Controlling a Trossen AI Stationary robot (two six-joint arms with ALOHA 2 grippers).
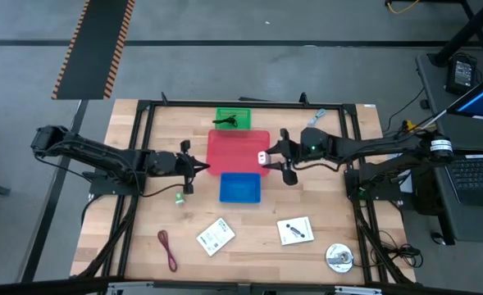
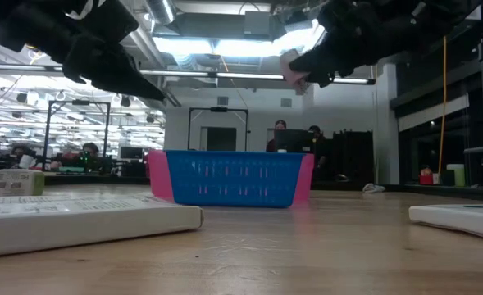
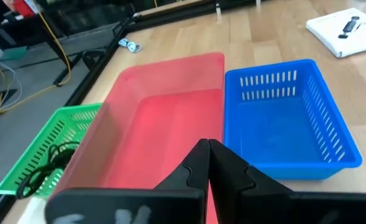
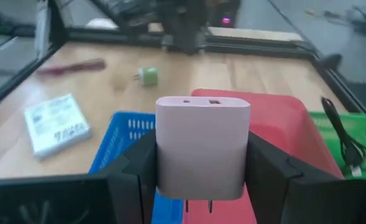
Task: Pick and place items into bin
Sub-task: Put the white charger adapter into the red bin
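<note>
The right gripper (image 1: 267, 157), clamped on the pink cube (image 4: 202, 146), hangs over the red bin's (image 1: 229, 156) right edge; left gripper (image 1: 198, 168) closed, empty

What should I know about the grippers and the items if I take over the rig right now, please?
Right gripper: fingers shut on the pink charger block, held above the red bin.
Left gripper: fingers shut, empty, at the red bin's left edge.
Red bin and blue basket: look empty.
Left on the table: green piece, two white cards, dark red cord loop.
</note>
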